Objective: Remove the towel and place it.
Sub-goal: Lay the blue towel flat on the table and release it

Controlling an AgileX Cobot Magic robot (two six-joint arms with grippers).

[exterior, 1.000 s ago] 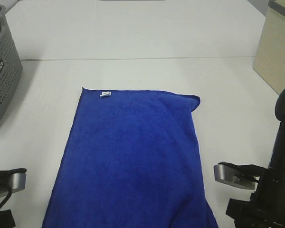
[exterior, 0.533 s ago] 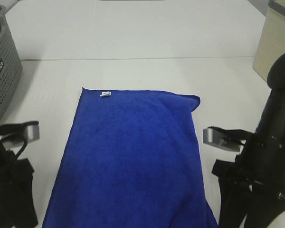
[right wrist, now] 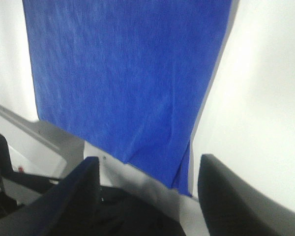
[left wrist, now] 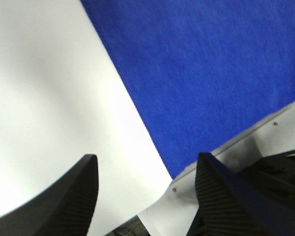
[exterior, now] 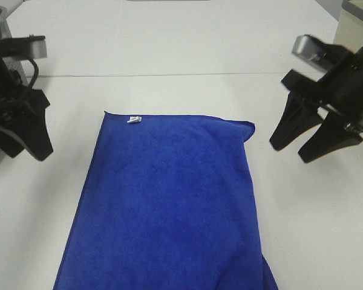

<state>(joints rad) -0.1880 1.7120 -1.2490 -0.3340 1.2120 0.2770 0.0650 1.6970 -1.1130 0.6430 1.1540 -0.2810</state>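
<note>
Blue towel point(exterior: 169, 205) flat on white table point(exterior: 187, 48), centre to lower edge of frame; left gripper point(exterior: 27, 154) at left, right gripper point(exterior: 288, 154) upper right, both jaws wide, empty, off towel

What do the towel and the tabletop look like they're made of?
The towel looks like soft plush cloth, probably microfibre: matte royal blue, a fuzzy nap, and a small white tag at one corner. The table looks like hard, smooth white board, perhaps laminate: an even surface with a faint sheen and one thin seam across it.
</note>
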